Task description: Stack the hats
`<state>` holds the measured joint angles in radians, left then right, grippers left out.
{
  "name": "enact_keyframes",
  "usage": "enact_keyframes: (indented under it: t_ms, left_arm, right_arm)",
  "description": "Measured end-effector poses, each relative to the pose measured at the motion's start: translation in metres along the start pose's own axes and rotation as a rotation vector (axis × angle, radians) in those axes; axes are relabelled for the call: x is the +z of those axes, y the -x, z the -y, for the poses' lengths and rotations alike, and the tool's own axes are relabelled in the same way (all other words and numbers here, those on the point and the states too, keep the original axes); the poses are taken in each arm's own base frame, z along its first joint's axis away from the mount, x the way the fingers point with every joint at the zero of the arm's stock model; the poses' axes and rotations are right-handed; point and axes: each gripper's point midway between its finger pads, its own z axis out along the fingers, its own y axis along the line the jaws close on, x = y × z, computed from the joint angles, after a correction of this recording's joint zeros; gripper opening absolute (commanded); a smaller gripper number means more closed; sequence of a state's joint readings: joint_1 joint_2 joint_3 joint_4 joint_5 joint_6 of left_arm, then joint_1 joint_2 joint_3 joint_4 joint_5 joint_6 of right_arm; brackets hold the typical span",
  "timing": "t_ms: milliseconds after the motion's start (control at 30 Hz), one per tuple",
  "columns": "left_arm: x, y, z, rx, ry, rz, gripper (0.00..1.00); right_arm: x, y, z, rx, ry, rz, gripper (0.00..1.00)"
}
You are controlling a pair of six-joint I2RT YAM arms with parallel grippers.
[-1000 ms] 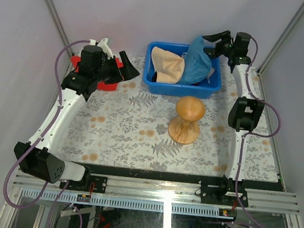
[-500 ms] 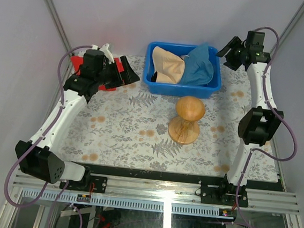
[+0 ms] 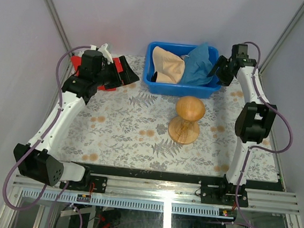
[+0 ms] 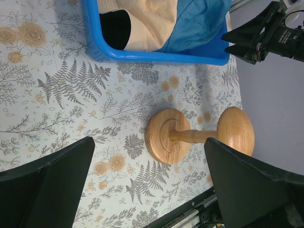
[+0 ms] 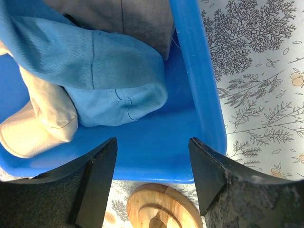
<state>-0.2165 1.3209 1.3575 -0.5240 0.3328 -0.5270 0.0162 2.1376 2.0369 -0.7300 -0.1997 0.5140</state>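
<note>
A blue hat (image 3: 200,69) and a peach-beige hat (image 3: 166,64) lie crumpled in the blue bin (image 3: 182,90) at the back. In the right wrist view the blue hat (image 5: 97,59) lies over the peach hat (image 5: 40,123), with grey fabric (image 5: 137,19) behind them, perhaps the grey-khaki hat. My right gripper (image 3: 218,71) is open and empty over the bin's right end (image 5: 152,159). My left gripper (image 3: 128,72) is open and empty at the back left (image 4: 148,142). A red fabric thing (image 3: 76,63) lies mostly hidden under the left arm; I cannot tell whether it is a hat.
A mushroom-shaped wooden stand (image 3: 186,120) stands on the flowered table in front of the bin; it also shows in the left wrist view (image 4: 190,137). The bin's right wall (image 5: 199,90) lies just beside my right fingers. Cage posts rise at the back corners.
The right gripper let go of the blue hat, which dropped back into the bin; it swung out to the right, then came back to the bin's right end. The left arm barely shifted.
</note>
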Motion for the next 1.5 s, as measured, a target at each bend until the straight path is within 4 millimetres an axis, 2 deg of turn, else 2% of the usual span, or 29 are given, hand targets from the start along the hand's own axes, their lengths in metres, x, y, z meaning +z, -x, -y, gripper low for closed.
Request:
enact_keyframes:
  t_ms: [367,533,800,867,967,1100,1333,1433,1500]
  left_arm:
    - [-0.003,0.000,0.000,0.000,0.001,0.001,1.00]
    - [-0.002,0.000,-0.002,-0.001,0.016,0.004,1.00]
    - [-0.002,0.001,-0.005,-0.002,0.030,0.010,1.00]
    - [-0.002,0.001,-0.005,-0.003,0.031,0.010,1.00]
    - [-0.003,0.000,-0.006,-0.005,0.035,0.005,1.00]
    - [-0.006,0.001,-0.005,-0.007,0.044,0.002,1.00]
    - [-0.009,0.005,-0.001,-0.004,0.038,0.010,1.00]
    - [-0.010,0.006,0.002,-0.011,0.032,0.004,1.00]
    - [-0.010,0.009,0.007,-0.019,0.018,0.006,0.99]
  right_arm:
    - [0.032,-0.002,0.002,0.000,0.006,-0.007,0.67]
    - [0.046,0.005,-0.003,0.007,0.034,0.029,0.67]
    - [0.056,0.017,-0.008,0.005,0.065,0.080,0.64]
    - [0.059,0.018,-0.009,0.004,0.069,0.084,0.55]
    - [0.063,0.021,-0.009,0.002,0.072,0.090,0.29]
    - [0.065,0.020,-0.008,0.001,0.066,0.090,0.02]
    - [0.058,0.020,-0.007,-0.011,0.053,0.087,0.00]
    - [0.035,0.024,-0.016,-0.015,0.069,0.098,0.00]
    - [0.007,0.033,-0.031,-0.022,0.106,0.126,0.00]
